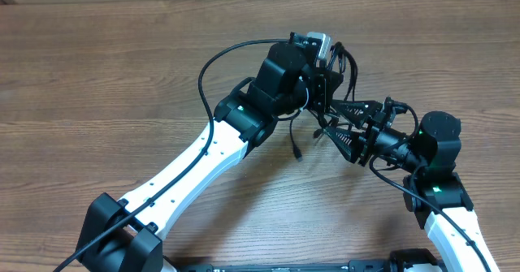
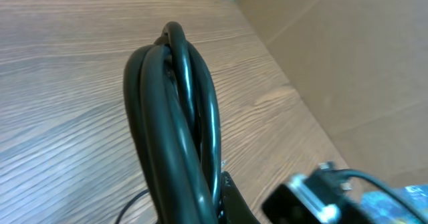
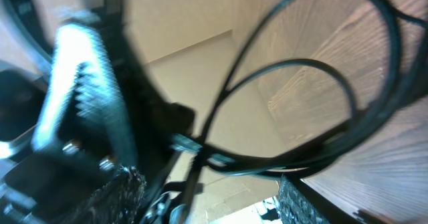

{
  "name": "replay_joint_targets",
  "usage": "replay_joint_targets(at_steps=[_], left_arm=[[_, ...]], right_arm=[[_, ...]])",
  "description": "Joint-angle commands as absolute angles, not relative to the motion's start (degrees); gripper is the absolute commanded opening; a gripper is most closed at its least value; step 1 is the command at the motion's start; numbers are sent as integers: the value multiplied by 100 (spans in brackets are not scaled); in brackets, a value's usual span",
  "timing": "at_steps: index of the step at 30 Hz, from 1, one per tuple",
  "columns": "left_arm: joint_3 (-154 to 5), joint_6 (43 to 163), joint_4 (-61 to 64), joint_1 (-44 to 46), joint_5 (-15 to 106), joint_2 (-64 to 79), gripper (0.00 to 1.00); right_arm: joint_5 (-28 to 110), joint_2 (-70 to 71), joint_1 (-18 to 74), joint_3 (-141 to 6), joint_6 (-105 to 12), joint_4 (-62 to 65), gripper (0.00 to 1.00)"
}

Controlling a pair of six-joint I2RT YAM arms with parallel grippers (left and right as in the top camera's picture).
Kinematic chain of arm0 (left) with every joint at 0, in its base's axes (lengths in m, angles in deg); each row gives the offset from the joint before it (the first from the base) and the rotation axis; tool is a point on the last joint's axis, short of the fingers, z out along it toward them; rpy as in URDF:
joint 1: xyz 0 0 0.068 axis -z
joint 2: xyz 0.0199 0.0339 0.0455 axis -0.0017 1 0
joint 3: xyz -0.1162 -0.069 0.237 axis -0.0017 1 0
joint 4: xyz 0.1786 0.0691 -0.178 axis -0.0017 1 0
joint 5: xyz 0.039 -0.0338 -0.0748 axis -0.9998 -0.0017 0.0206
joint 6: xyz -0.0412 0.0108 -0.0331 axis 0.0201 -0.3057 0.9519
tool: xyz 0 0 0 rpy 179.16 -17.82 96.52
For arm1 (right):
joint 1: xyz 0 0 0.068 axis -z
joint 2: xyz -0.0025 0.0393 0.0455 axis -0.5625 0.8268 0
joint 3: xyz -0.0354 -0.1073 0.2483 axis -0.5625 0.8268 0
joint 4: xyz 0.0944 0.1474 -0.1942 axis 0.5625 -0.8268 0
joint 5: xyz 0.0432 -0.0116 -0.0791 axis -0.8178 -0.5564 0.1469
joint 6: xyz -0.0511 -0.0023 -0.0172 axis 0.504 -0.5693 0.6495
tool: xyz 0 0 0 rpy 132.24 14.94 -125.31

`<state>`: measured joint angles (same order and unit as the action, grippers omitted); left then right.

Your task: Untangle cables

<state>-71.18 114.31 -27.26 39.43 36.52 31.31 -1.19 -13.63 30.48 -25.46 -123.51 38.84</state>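
Black cables (image 2: pixel 174 117) hang bunched above the wooden desk (image 1: pixel 97 77), pinched in the closed left jaws so the right jaws, spread open around loose strands, can likely tease one free.

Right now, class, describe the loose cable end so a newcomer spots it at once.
On the wooden table, find the left arm. Beside its black wrist, below the bunched cables, one thin strand trails alone, ending in a small plug.
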Motion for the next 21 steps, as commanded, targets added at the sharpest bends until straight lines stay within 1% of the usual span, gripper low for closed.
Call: replay_joint_targets(at_steps=[1,4,6,11,15,18,19,21], left_arm=[[-7182,11529,-2964,3928,4146,3138,4],[-7182,11529,-2981,3928,4190,3138,4],[-7182,11520,-2981,3928,4303,3138,4],[-7182,11177,-3110,3928,4647,3138,4],[-7182,11177,-3373,3928,4885,3138,4],[-7182,11177,-3403,3934,4946,3138,4],[-7182,11177,-3408,3956,4946,3138,4],[-7182,11177,-3430,3989,4940,3138,4]], right_arm=[[67,-1409,3057,-2616,-12303,3705,60],[91,-1409,3057,-2616,-12303,3696,53],[97,-1409,3057,-2616,-12303,3696,51],[141,-1409,3057,-2616,-12303,3679,36],[147,-1409,3055,-2616,-12303,3679,30],[145,-1409,3055,-2616,-12305,3681,27],[145,-1409,3055,-2616,-12305,3681,24],[143,-1409,3055,-2616,-12305,3681,22]])
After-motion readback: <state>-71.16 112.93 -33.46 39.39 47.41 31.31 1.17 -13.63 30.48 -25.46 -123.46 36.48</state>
